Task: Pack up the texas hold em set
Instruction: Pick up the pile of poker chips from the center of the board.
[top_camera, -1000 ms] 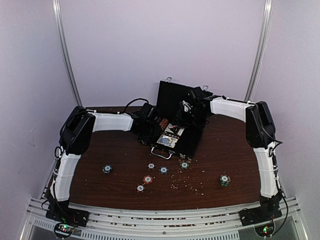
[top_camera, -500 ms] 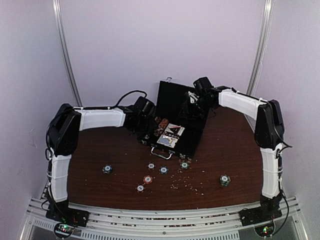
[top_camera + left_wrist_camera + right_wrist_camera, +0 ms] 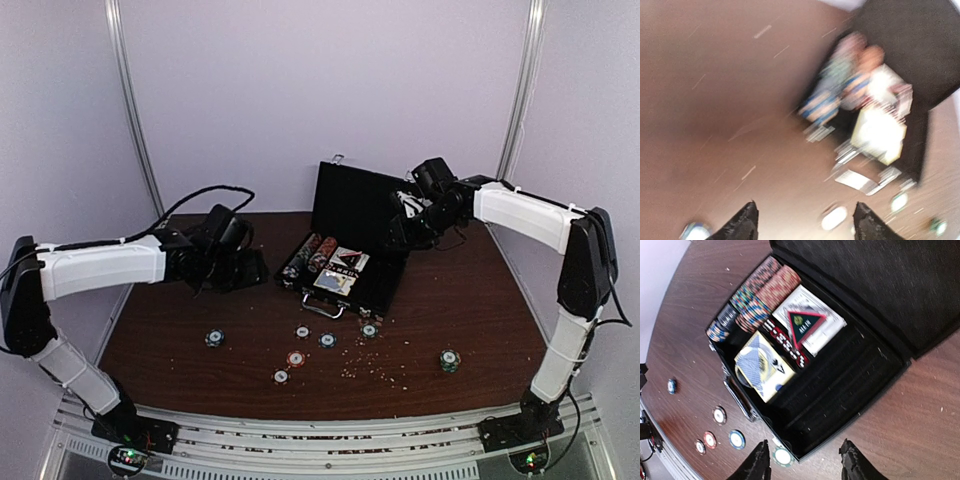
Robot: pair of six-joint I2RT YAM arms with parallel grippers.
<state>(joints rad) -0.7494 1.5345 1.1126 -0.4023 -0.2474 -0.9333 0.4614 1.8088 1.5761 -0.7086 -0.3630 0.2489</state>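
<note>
My left pincer (image 3: 802, 226) and right pincer (image 3: 804, 465), both released and empty, either side of the open case (image 3: 840, 390).

Case (image 3: 385, 283) far-centre on table (image 3: 480, 300), lid (image 3: 350, 203) upright behind the tray. In tray: chip rows (image 3: 757, 295) at left, two card decks (image 3: 762, 367) beside them, dice (image 3: 787, 344) between the decks. Loose chips (image 3: 327, 340) scattered on table before case; chip stack (image 3: 449, 360) apart, front-right
</note>
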